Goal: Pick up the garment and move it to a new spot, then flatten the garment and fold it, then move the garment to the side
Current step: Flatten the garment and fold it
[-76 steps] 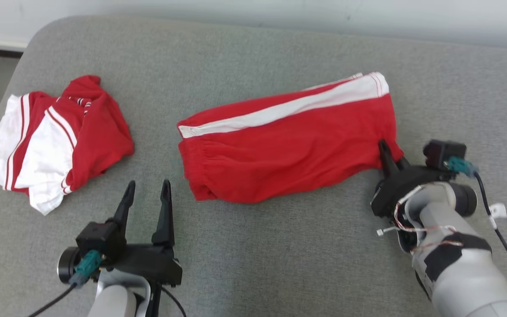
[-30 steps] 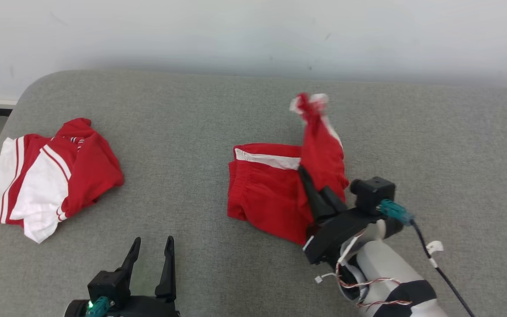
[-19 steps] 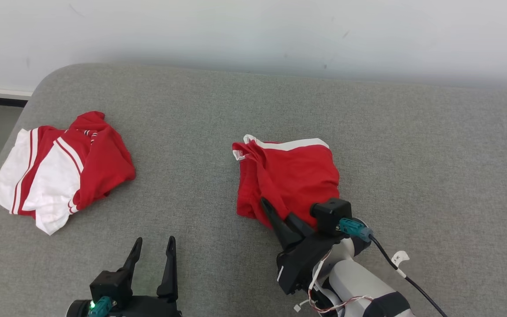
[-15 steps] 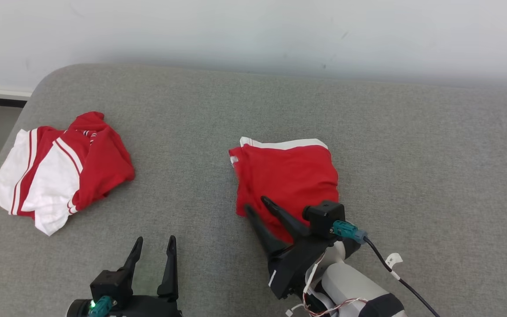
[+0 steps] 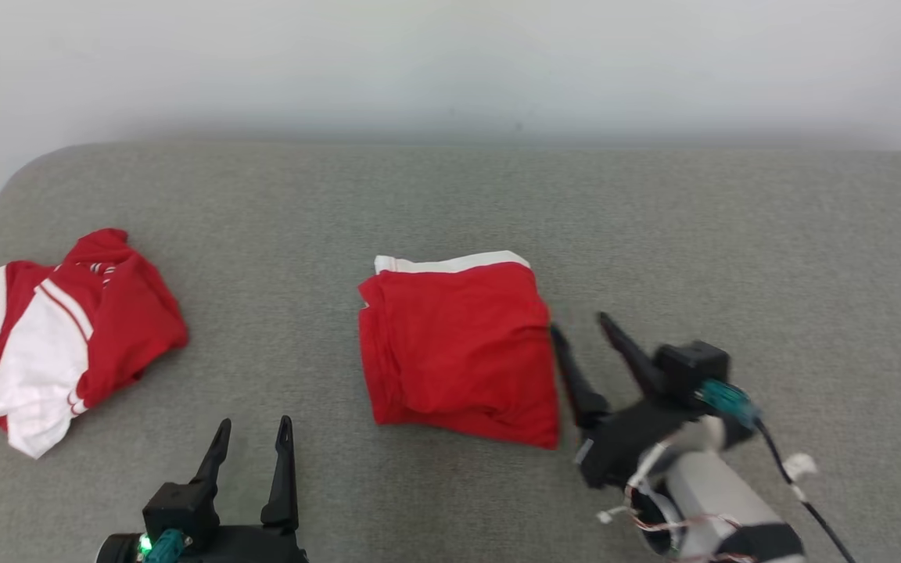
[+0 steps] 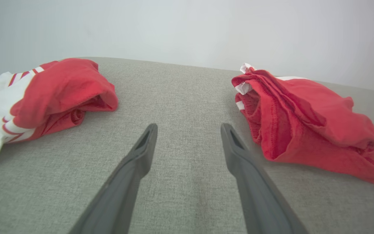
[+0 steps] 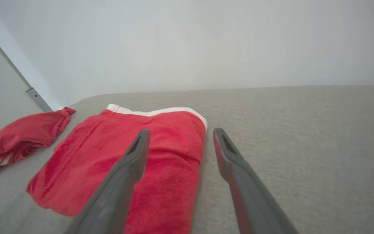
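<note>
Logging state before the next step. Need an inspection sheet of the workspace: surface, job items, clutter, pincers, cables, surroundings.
Surface: grey fabric pad, rounded far-left corner.
Job's things: red shorts folded into a compact rectangle, white band on the far edge, lying mid-pad.
Clutter: red-and-white garment bunched at the pad's left end.
Pincers: left pincer open, over bare pad, holding nothing; right pincer open, just right of the shorts, holding nothing.
Cables: black cable with a white tag runs off the right wrist; thin wires loose there too.
Surroundings: pale wall behind the pad.
</note>
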